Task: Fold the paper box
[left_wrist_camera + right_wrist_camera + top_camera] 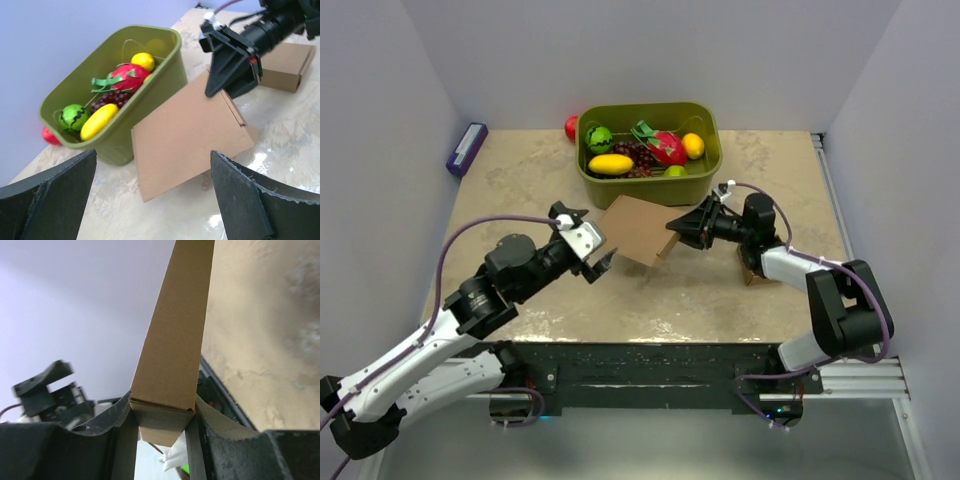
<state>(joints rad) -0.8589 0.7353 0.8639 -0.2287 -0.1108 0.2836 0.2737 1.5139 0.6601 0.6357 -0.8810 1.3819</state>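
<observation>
A: Paper box [638, 230]?
B: Held aslant above the worktop [520, 180], just in front of the green bin [620, 190].
A: Right gripper [676, 232]?
B: Clamped on the box's right edge, holding it up.
A: Left gripper [590, 240]?
B: Spread wide, just beside the left edge, not touching.
A: Elsewhere?
B: Small cardboard cube [290, 67] beneath the right arm.

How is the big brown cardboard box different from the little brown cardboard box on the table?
The big flat brown cardboard box is wide and thin; the small brown cardboard box is compact and folded shut. The big box leans tilted, pinched at one edge by the right hand; the small box lies flat on the table with no hand on it. Both are plain brown cardboard.
</observation>
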